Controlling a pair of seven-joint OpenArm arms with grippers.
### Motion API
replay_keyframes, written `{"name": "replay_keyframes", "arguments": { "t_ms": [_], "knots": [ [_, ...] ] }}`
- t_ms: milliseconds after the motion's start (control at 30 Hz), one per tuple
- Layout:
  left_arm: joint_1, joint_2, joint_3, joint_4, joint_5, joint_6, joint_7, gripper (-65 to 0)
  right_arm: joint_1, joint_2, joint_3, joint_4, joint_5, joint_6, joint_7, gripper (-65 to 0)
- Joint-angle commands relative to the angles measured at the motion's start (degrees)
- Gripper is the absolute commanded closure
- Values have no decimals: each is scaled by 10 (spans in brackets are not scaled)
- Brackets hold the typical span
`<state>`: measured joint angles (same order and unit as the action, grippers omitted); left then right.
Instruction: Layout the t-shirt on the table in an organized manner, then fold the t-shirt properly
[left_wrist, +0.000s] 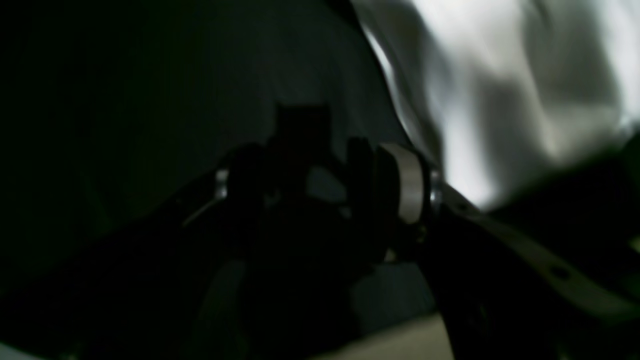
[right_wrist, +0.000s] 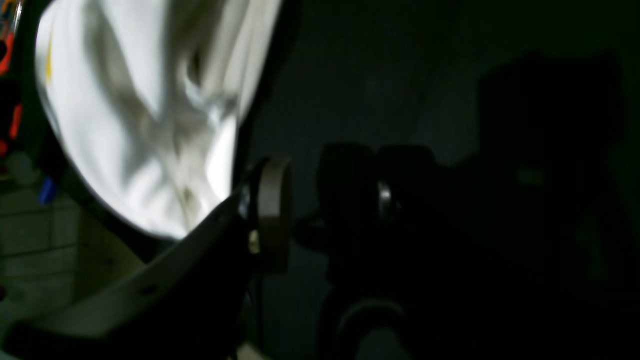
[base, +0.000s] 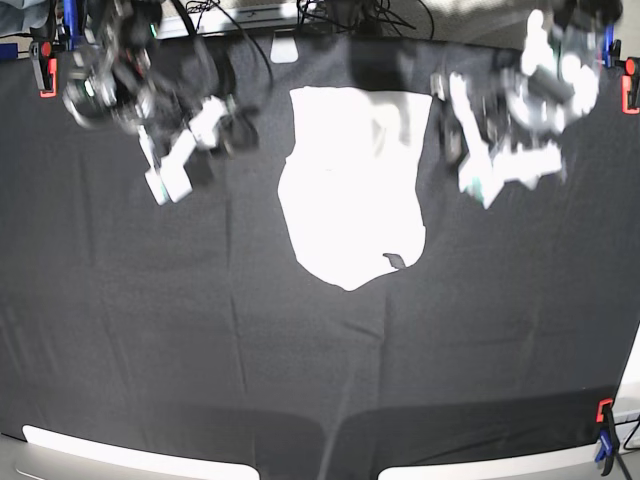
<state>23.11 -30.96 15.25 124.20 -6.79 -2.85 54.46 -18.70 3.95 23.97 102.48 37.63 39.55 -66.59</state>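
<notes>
The t-shirt (base: 350, 185) lies on the black table (base: 200, 330) a little above the middle of the base view, toward twelve o'clock, a white, rumpled shape, its upper edge fairly straight and its lower end narrowing to a rounded point at about six o'clock of its own outline, where a small dark fold shows. No print shows on it from above; it looks plain white. The left gripper (base: 478, 185) hangs at roughly two o'clock from the shirt, just beside its right edge and apart from the cloth, and in its wrist view the jaws stand spread with nothing between them, the white cloth (left_wrist: 500, 100) showing bright beyond them at one o'clock. The right gripper (base: 165, 180) sits at about ten o'clock from the shirt, well clear of it, and its jaws likewise stand apart and empty, the shirt (right_wrist: 145, 115) lit up at ten o'clock in that dim view. Red and blue clamps (base: 604, 425) pinch the table cloth at the corners; one shows at about four o'clock.
</notes>
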Motion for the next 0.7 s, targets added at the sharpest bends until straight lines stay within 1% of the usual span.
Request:
{"name": "replay_keyframes", "arguments": {
  "t_ms": [0,100,233,333,467,567,667],
  "knots": [
    [16,-5,-17,21,12,5,-9,-318,-14,11,7,26,16,4,7,-209],
    [72,-5,-64,45,11,5,-9,-318,-62,21,25,71,16,4,7,-209],
    [144,-5,-125,55,11,5,-10,-318,-130,21,52,133,17,4,7,-209],
    [201,-5,-156,55,11,5,-9,-318,-190,21,63,177,21,4,7,-209],
    [283,-5,-168,55,11,-9,-9,-318,-290,24,61,237,21,4,7,-209],
    [343,-5,-167,55,-13,-23,-9,-318,-370,24,60,265,21,4,7,-209],
    [396,-5,-167,53,-25,-52,-18,-318,-440,24,60,266,23,4,7,-209]
  ]
}}
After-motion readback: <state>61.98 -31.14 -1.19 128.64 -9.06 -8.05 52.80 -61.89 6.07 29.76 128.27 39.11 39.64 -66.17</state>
